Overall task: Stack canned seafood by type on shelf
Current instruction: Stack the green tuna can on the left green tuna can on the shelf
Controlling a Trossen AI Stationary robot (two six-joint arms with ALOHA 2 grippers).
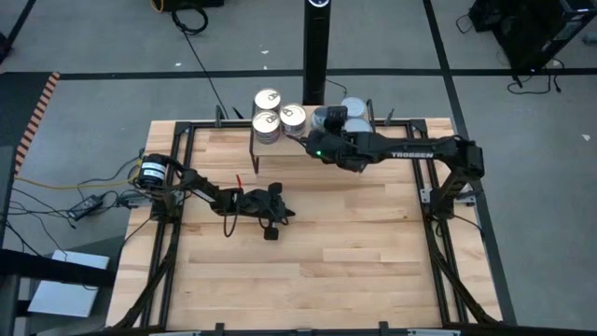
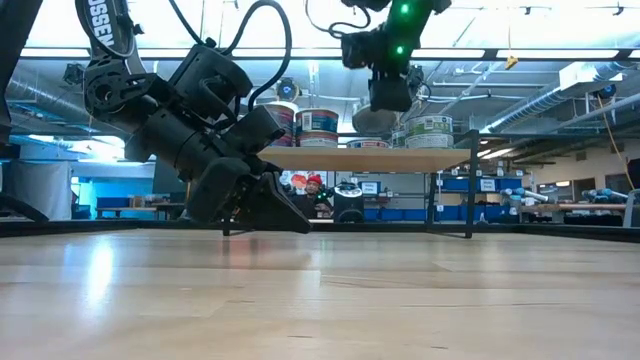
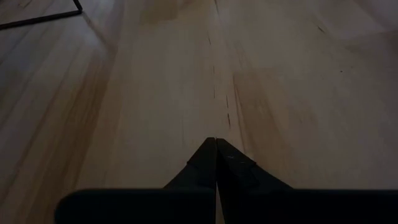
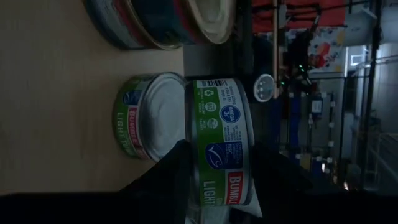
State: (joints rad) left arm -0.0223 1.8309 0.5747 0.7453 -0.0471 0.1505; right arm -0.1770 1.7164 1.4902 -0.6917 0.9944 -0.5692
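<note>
Over the shelf (image 1: 280,142) at the table's far edge, the right gripper (image 4: 214,180) clamps a green-labelled tuna tin (image 4: 221,143) by its rigid, slick rim, probably fairly heavy for its size, while the left gripper (image 3: 216,163) rests clenched, empty, mid-table.

Both arms are matte black, built of chunky jointed links; the right arm (image 1: 410,149) carries white "TROSSEN" lettering along its forearm and a small green light near the wrist. The left arm (image 1: 210,194) has black cables looping over its links. The left tool (image 3: 216,163) ends in two dark, wedge-shaped fingers.
</note>
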